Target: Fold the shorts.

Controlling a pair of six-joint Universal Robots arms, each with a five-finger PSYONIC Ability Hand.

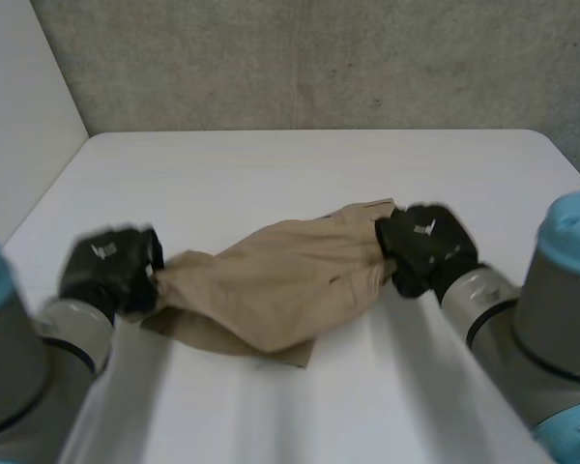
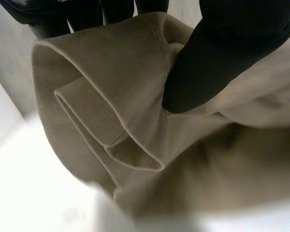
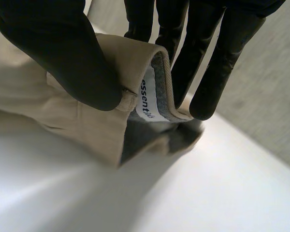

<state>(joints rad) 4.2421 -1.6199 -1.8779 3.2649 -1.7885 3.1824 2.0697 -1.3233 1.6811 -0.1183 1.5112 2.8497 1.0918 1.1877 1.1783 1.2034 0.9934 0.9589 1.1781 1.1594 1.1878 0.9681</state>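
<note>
The left hand (image 2: 222,63) is closed on one end of the tan shorts (image 1: 280,275). In its wrist view the thumb presses into the cloth from one side and the fingers (image 2: 84,14) stand behind the fabric on the other, so a thick bunch of cloth is pinched between them. The right hand (image 3: 63,53) grips the opposite end in much the same way: its thumb lies on the tan outer face and its fingers (image 3: 217,63) reach down along the inner side, with the waistband (image 3: 135,55) held in the narrow gap between them. In the head view the shorts are held up over the middle of the white table (image 1: 300,174), running slantwise between the two hands. The left hand's end is nearer the robot and the right hand's end is farther off. A darker flap of cloth shows under the near edge. The left wrist view brings out the layers at that end, with several folded edges stacked and curling one inside another just beside the thumb. The right wrist view shows the grey lining inside the waistband and a white label (image 3: 147,99) with blue lettering, partly covered, between thumb and fingers. The head view takes in both grey arms and the grey wall (image 1: 319,58) behind the table.
</note>
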